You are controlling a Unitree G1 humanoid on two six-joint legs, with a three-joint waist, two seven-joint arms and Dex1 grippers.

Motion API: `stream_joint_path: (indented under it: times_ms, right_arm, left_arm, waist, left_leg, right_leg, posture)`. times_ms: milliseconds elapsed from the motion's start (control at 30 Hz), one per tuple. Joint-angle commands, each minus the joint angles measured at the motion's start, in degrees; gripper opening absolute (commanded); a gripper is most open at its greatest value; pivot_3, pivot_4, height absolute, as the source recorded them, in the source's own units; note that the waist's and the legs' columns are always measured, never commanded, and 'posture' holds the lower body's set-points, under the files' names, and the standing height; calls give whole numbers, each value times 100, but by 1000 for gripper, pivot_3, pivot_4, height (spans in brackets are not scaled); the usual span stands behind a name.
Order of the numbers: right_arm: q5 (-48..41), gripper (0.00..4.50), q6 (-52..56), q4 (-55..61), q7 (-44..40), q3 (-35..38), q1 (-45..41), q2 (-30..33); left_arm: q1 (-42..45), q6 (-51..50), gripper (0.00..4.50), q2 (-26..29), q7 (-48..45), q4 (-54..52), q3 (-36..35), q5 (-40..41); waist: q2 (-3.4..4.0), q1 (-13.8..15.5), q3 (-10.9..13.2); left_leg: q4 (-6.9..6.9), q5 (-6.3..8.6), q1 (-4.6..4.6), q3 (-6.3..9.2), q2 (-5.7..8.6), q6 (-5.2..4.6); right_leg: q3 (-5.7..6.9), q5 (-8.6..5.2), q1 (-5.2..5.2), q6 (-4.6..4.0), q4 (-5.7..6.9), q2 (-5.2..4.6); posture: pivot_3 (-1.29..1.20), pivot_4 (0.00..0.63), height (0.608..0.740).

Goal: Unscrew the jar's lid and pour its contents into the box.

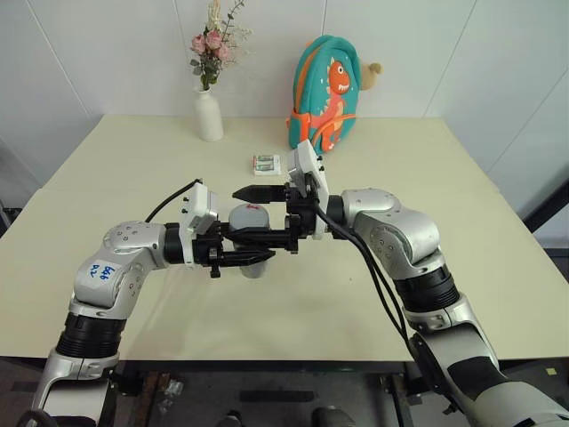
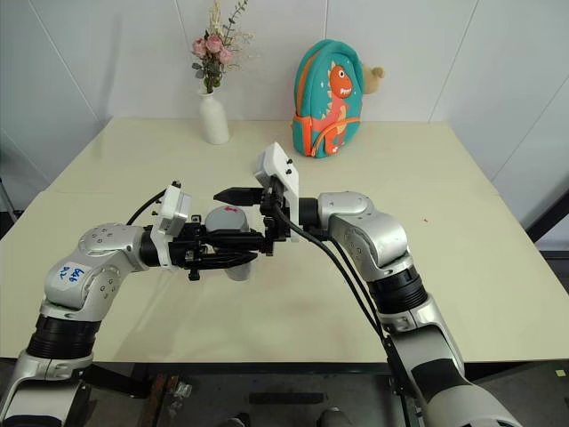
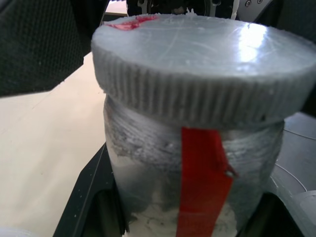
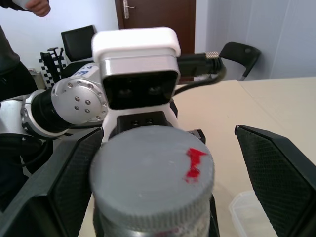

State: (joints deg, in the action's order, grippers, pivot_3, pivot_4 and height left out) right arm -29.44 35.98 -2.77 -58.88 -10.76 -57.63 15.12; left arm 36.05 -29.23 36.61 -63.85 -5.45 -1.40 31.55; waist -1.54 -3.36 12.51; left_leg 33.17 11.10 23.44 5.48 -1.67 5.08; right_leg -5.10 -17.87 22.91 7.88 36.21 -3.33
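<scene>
Grey ribbed lid (image 4: 152,173) seated square on the jar (image 3: 148,168), no gap at the threads: unscrewing judged not yet begun. Clamped tight round the clear body by the left gripper (image 1: 256,247), held up off the table (image 1: 107,178) near its centre. Flanked at lid height by the right gripper (image 1: 244,213), spread to its widest, pads (image 4: 74,168) apart from the rim on both sides, nothing in hand. Contents not made out through the wall. Left to do, by this reading: close on the lid, twist off, tip over the box (image 4: 247,212), glimpsed as a clear corner on the tabletop near the jar. Farther off, from the jar: printed packet (image 1: 267,164) at twelve o'clock, white vase (image 1: 209,111) at eleven, dinosaur backpack (image 1: 327,89) at one.
</scene>
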Motion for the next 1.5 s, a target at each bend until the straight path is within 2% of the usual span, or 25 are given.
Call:
stream_joint_path:
  times_ms: [33,533,933,1100,1500]
  right_arm:
    - [56,4476,-154,3,-17,177,-183,114]
    - [-90,4476,-125,-73,-686,412,-27,1061]
    - [-302,4476,146,8,-1003,476,9,1187]
    - [-557,4476,334,321,-912,507,-25,971]
    - [-163,4476,108,152,-261,111,-328,-11]
  left_arm:
    - [110,122,1984,-19,-9,-66,-70,43]
    - [113,131,1984,18,-28,-34,-81,54]
    - [95,70,1984,57,-83,-100,-140,112]
    - [54,57,1984,82,-71,-121,-151,112]
    - [207,62,1984,10,-84,-54,-53,85]
  waist:
    - [0,4,0]
    - [0,19,0]
    - [0,12,0]
    - [0,6,0]
    - [0,11,0]
  left_leg:
    - [0,0,0,0,0,0]
    - [2,0,2,0,0,0]
    - [2,0,2,-1,0,0]
    - [0,0,1,-1,0,0]
    - [6,0,1,1,0,0]
  right_leg:
    - [0,0,0,0,0,0]
    - [0,0,0,0,-1,-1]
    - [0,0,0,0,-1,0]
    - [0,0,0,0,-1,0]
    - [0,-1,3,-1,12,1]
  posture:
    - [0,150,740]
    - [0,150,740]
    - [0,150,740]
    - [0,150,740]
    - [0,150,740]
